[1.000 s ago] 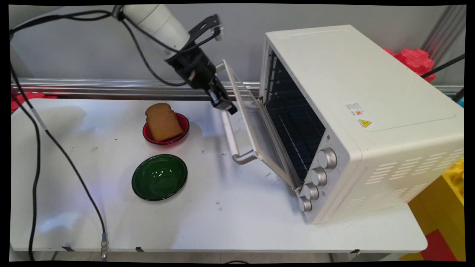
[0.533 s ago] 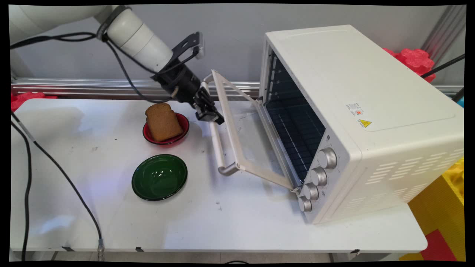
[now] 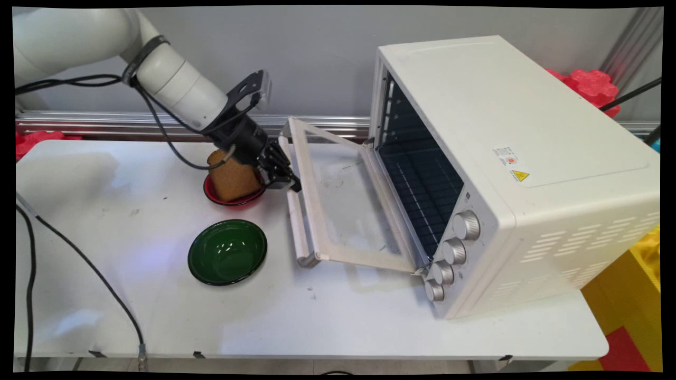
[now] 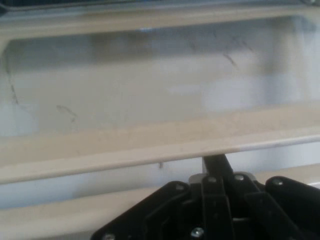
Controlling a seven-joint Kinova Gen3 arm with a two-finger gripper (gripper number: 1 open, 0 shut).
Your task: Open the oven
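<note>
A white toaster oven (image 3: 501, 132) stands at the right of the table, its glass door (image 3: 343, 211) swung down almost flat. My gripper (image 3: 288, 182) is near the middle of the door's white handle bar (image 3: 297, 227). In the hand view its fingers are shut together, and the gripper (image 4: 215, 162) pokes into the gap between the handle bar (image 4: 60, 215) and the door's frame (image 4: 125, 147). Just left of the gripper a slice of brown toast (image 3: 229, 177) leans in a red bowl (image 3: 232, 199), partly hidden by the hand.
An empty green bowl (image 3: 227, 252) sits nearer the front, left of the door. Black cables (image 3: 84, 258) hang over the table's left side. The oven's dark inside with its rack (image 3: 422, 179) is exposed. Red and yellow blocks (image 3: 586, 84) lie behind and right of the oven.
The gripper has moved down and to the left with the handle, and the door has swung from steeply tilted to nearly flat.
</note>
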